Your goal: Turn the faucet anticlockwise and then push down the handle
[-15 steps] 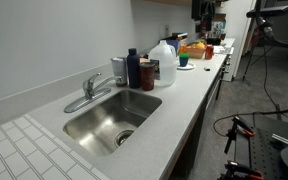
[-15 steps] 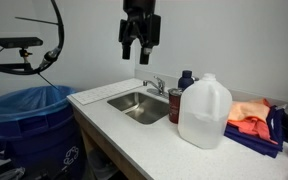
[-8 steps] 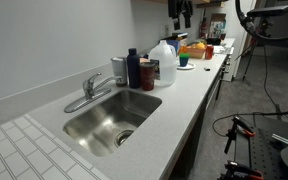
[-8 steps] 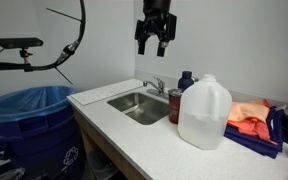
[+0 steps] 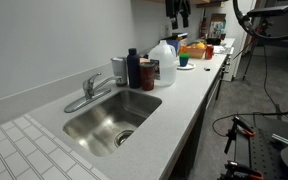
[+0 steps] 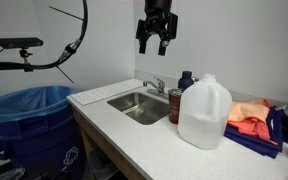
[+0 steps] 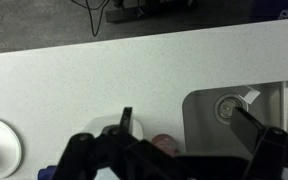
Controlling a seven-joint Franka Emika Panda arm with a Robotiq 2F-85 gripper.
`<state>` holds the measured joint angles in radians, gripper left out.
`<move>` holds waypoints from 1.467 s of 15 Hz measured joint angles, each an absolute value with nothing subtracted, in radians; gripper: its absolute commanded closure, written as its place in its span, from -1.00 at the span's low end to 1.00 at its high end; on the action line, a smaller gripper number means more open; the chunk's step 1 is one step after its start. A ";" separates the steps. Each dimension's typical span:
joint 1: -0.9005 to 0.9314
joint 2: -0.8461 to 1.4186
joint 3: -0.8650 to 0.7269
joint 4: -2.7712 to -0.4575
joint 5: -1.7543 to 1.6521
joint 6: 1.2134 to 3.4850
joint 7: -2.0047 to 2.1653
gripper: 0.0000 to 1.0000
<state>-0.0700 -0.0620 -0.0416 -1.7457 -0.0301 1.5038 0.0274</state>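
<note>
The chrome faucet (image 5: 89,89) stands behind the steel sink (image 5: 112,118), its spout over the basin; it also shows in an exterior view (image 6: 155,85) next to the sink (image 6: 139,105). My gripper (image 6: 156,37) hangs open and empty high above the counter, over the bottles beside the sink; it shows at the top of an exterior view (image 5: 178,12). In the wrist view its two dark fingers (image 7: 189,125) are spread wide above the sink drain (image 7: 228,107) and the counter.
A white plastic jug (image 6: 204,112), a dark blue bottle (image 5: 133,68) and a brown cup (image 5: 147,74) stand on the counter right of the sink. Coloured cloths and containers (image 6: 252,122) lie further along. A blue bin (image 6: 26,120) stands by the counter end.
Over the last second the gripper moved almost level across the counter towards the faucet side, towards the bottles. In the last half second it barely moved.
</note>
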 measured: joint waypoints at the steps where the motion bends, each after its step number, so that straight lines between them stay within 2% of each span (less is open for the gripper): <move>1: -0.070 -0.062 -0.042 -1.746 -0.030 1.504 0.027 -1.00; 6: -0.067 -0.063 -0.038 -1.759 -0.014 1.535 0.028 -1.00; 22: 0.066 -0.041 0.091 -1.859 0.052 1.915 0.077 -1.00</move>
<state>0.0656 -0.0406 0.0910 -1.8586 0.0525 1.9153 0.0767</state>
